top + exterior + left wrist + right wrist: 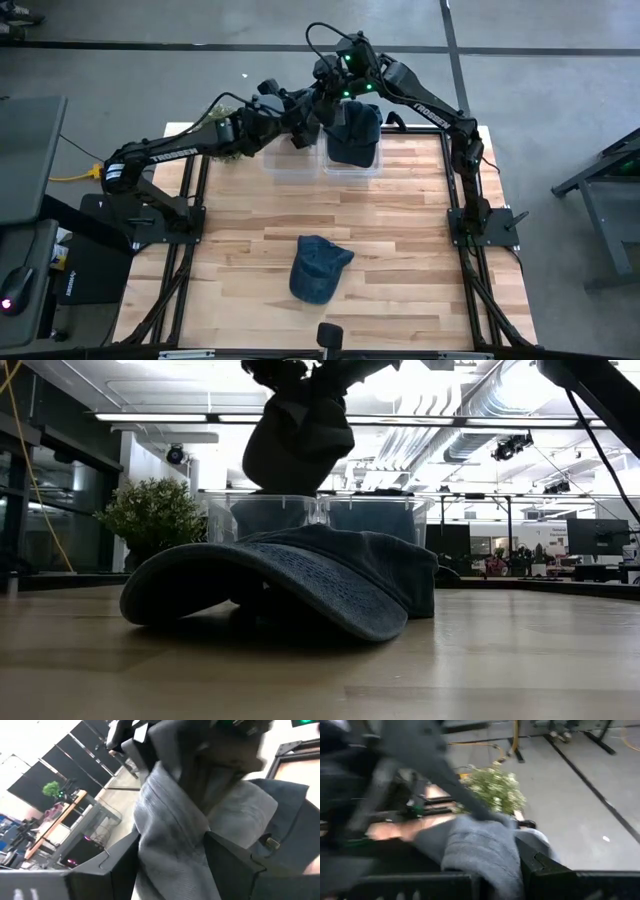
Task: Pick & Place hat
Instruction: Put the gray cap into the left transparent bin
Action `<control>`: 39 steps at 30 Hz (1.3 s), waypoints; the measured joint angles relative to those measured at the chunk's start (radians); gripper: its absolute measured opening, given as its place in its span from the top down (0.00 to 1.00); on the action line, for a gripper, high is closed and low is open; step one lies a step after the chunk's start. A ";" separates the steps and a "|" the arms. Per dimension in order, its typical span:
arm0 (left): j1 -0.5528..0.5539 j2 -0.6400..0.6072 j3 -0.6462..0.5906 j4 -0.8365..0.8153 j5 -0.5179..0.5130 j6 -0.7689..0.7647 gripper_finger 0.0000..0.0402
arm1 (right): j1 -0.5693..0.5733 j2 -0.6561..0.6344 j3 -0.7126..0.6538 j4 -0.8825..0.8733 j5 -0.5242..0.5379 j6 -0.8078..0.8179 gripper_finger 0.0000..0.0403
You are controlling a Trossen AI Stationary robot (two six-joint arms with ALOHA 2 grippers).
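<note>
R gripper point(345, 100) clenched on dark hat point(352, 135), held above clear bins point(322, 165). L gripper point(305, 125) beside it, fingers apart w/ hat fabric between. 2nd hat point(318, 268) on table point(400, 220).

Both arms reach in over the tabletop's far edge, wrists close together. Right tool point(345, 103) clamped nearly shut, tilted well over sideways. Left tool point(308, 122) about half open beside it, fingers point(235, 865) probably angled sideways.
</note>
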State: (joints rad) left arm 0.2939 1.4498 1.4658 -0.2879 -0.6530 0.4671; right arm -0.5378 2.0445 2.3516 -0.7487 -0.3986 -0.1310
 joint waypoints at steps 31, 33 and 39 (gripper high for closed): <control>0.000 0.000 0.094 -0.197 -0.082 -0.106 0.99 | 0.001 -0.005 0.003 0.034 -0.079 -0.002 0.86; 0.000 0.000 0.094 -0.206 -0.086 -0.119 0.99 | 0.001 -0.008 0.002 0.037 -0.074 -0.001 0.77; 0.000 -0.001 0.094 -0.212 -0.096 -0.137 1.00 | -0.013 -0.047 0.002 0.039 -0.077 0.000 0.58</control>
State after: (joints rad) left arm 0.2941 1.4490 1.5600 -0.5003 -0.7491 0.3299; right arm -0.5512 1.9977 2.3538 -0.7094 -0.4758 -0.1314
